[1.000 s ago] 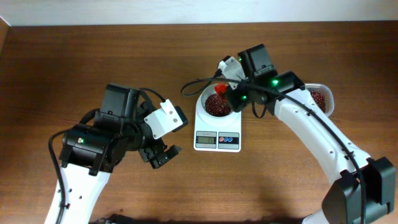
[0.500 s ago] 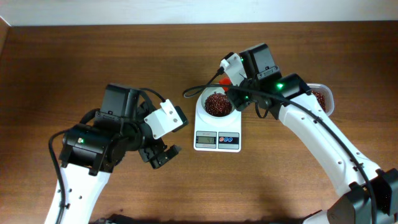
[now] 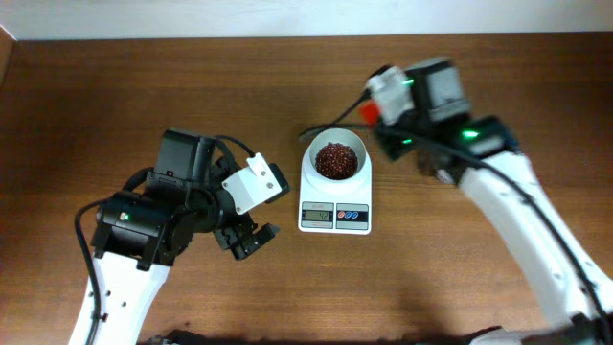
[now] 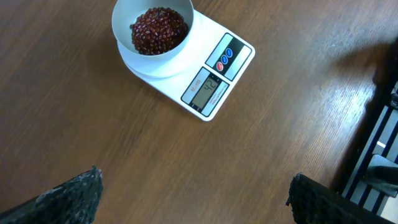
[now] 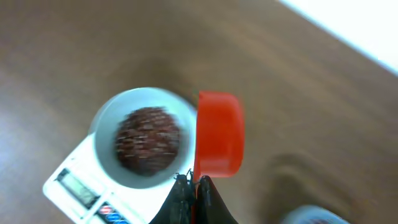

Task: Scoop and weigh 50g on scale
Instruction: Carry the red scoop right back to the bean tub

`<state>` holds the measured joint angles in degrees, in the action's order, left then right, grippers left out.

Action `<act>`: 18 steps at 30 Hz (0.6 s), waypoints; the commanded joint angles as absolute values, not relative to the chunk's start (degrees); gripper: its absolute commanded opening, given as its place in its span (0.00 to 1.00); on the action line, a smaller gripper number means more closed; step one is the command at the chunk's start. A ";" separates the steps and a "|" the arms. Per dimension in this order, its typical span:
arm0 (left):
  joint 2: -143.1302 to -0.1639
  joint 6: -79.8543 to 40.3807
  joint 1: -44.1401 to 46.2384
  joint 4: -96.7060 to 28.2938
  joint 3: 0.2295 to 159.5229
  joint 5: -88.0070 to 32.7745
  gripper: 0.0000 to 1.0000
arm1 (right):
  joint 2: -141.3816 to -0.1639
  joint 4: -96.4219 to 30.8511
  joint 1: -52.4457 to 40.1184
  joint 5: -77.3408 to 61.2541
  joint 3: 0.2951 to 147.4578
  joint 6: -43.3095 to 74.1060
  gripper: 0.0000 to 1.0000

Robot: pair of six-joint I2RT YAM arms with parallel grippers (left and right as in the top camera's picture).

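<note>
Above the tabletop (image 3: 144, 86), overhead view: the scale (image 3: 334, 192) sits at centre, and its white bowl (image 3: 335, 136) carries a heap of red-brown beans (image 3: 335, 159). From the right, the right arm (image 3: 508, 192) reaches in and ends just beside the bowl's far right rim, with a sliver of the red scoop (image 3: 368, 113) showing beneath it. Well apart to the left of the scale, the left hand (image 3: 249, 240) has its fingers spread wide and holds nothing.

Left wrist view: the scale lies ahead, its display side turned towards the camera. Both fingertips stand at the lower corners, wide apart and empty. The digits read about 42.

Right wrist view, blurred: the right hand (image 5: 191, 185) is closed tight on the scoop's handle. The scoop's long axis runs straight ahead from the fingers. Its cup lies just beside the bowl's right rim, not over the beans, and no beans can be made out in it.

Judgement: the right arm is the nearer one, and going back over the bowl means moving left.
</note>
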<state>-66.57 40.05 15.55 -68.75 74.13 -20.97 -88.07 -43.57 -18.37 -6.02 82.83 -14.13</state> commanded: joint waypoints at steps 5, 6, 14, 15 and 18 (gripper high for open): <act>-66.30 39.75 15.22 -68.64 75.05 -20.99 0.99 | -85.60 -51.57 1.52 -5.28 84.12 -13.91 0.04; -66.30 39.75 15.22 -68.64 75.05 -20.99 0.99 | -86.06 -52.31 3.16 -5.30 84.12 -13.89 0.04; -66.30 39.75 15.22 -68.64 75.05 -20.99 0.99 | -93.30 -57.08 9.50 -5.02 83.81 -13.91 0.04; -66.30 39.75 15.22 -68.64 75.05 -20.99 0.99 | -94.48 -57.17 9.50 -4.08 83.81 -13.91 0.04; -66.30 39.75 15.22 -68.64 75.05 -20.99 0.99 | -97.49 -57.19 9.39 -0.14 83.81 -13.89 0.04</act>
